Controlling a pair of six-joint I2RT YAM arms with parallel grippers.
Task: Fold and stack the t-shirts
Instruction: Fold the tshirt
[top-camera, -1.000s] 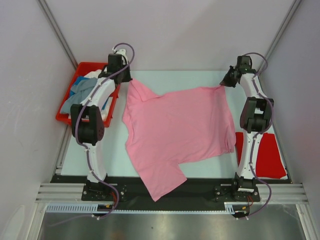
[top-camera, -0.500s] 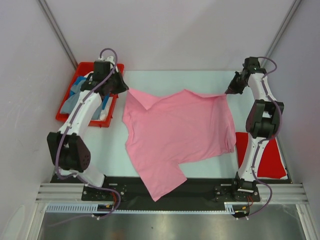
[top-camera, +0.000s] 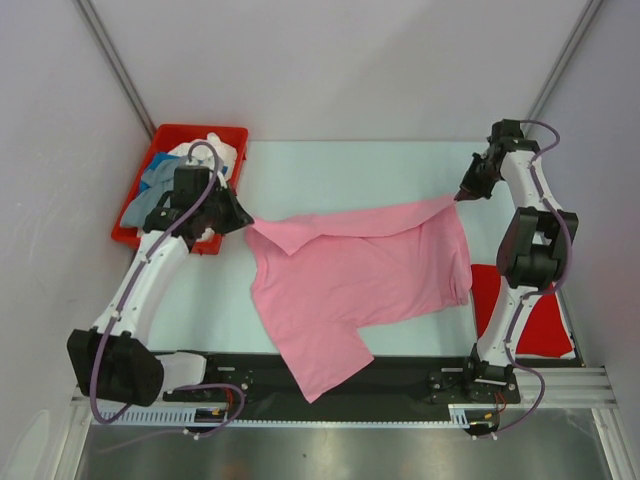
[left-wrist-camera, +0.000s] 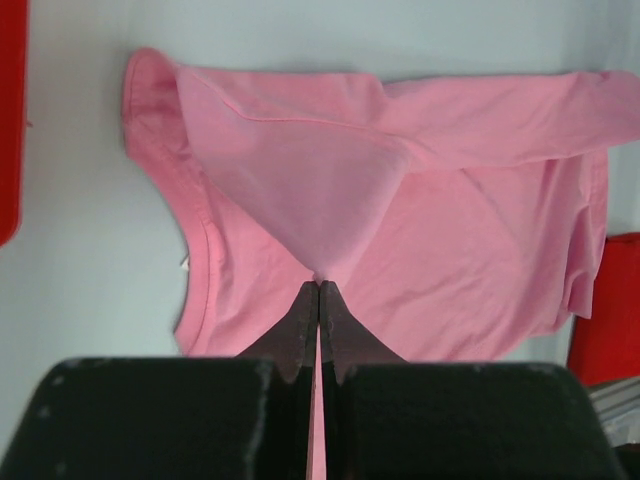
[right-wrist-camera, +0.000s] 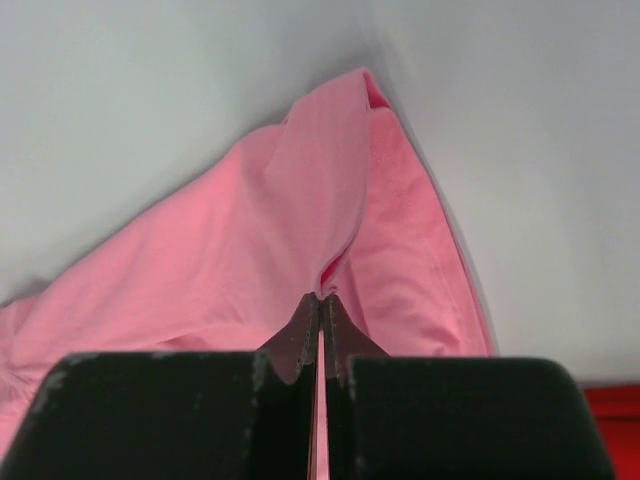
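Here, the soft, short-sleeved light pink t-shirt (top-camera: 370, 285) lies spread on the pale table (top-camera: 340, 165) between the two arms, with one sleeve reaching over the near edge. The left gripper (top-camera: 238, 218) holds its far-left corner and the right gripper (top-camera: 462, 192) holds its far-right corner. The cloth between them is a lifted band, folded over the rest of the shirt.

In the left wrist view, the left gripper (left-wrist-camera: 319, 290) has its black fingers pressed together on a small peak of the light pink t-shirt (left-wrist-camera: 480, 230), and the fabric fans out from the tips. In the right wrist view, the right gripper (right-wrist-camera: 321, 300) is likewise closed on a pinch of the hem, the cloth (right-wrist-camera: 220, 260) draping away to the left.

The overhead view shows the rectangular red plastic bin (top-camera: 185, 128) at the far left, holding a crumpled grey-blue t-shirt (top-camera: 160, 180) and a white t-shirt (top-camera: 215, 150). It also shows a flat red t-shirt (top-camera: 545, 320) near the right arm's base. A red sliver at the right wrist view's lower right corner is probably that shirt, though too little shows to be sure.
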